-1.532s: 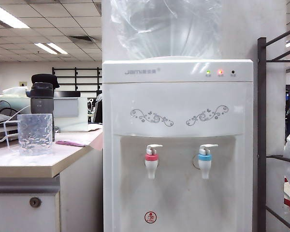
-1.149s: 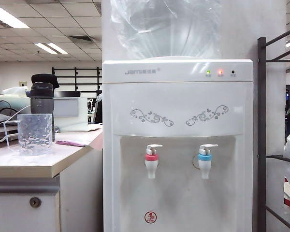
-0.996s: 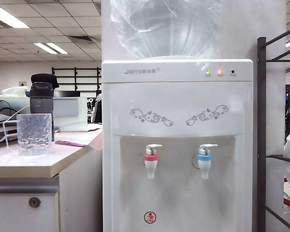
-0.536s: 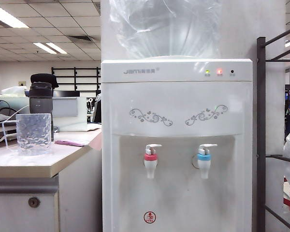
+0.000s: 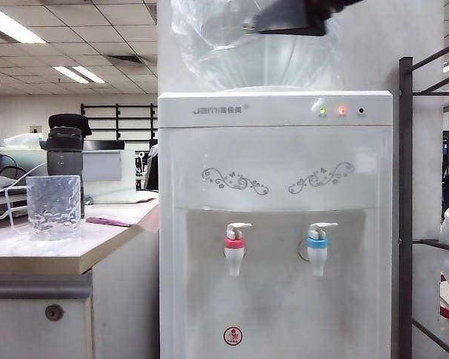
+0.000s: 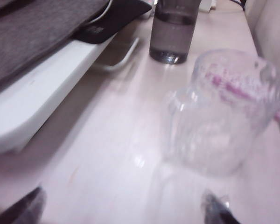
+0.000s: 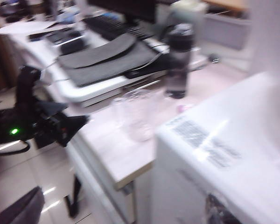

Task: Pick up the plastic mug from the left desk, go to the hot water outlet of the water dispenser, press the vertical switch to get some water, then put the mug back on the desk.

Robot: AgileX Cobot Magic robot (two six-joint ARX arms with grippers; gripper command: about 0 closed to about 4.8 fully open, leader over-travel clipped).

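Observation:
The clear plastic mug (image 5: 54, 207) stands upright on the left desk (image 5: 37, 258), in front of a dark tumbler. My left gripper (image 6: 121, 214) is open and low over the desk, short of the mug (image 6: 224, 116), with nothing between its fingers. My right gripper (image 7: 119, 214) is open and empty, high beside the water dispenser (image 5: 277, 149), looking down at the mug (image 7: 139, 114). The hot water outlet (image 5: 234, 250) with its red collar carries the vertical switch (image 5: 238, 226); nothing touches them. A black part of my right arm (image 5: 288, 16) shows before the bottle.
A dark tumbler (image 6: 172, 30) stands behind the mug. A white tray with a grey sleeve (image 6: 37, 70) lies along the desk beside it. The blue-collared tap (image 5: 317, 250) sits right of the red one. A dark metal rack (image 5: 405, 209) stands right of the dispenser.
A black arm part has come into the exterior view at the top, in front of the bottle. The mug, the taps and the desk have not moved.

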